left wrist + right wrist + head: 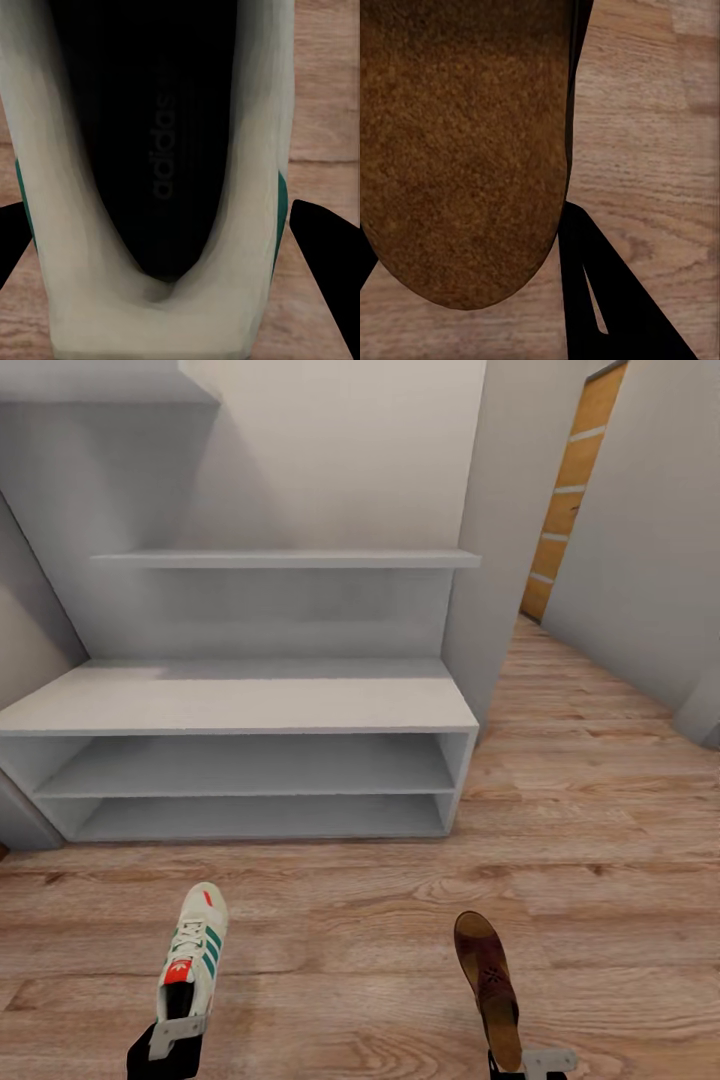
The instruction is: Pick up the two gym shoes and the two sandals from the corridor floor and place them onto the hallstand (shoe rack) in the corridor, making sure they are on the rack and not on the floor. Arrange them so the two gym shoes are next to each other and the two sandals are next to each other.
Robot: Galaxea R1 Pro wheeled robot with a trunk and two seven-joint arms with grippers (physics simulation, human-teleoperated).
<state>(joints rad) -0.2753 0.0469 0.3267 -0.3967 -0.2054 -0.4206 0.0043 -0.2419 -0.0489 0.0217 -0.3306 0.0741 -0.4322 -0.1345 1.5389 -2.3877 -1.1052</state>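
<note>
The gym shoe (193,960) I hold in my left gripper (172,1036) is cream-white with green side stripes, a red-orange patch on its tongue and another at the far toe; its inside is black. The sandal (488,985) on my right has a tan-brown insole and a darker brown, patterned strap. The hallstand (240,705) is plain white, the corridor floor (600,840) light brown with wavy grain.
</note>
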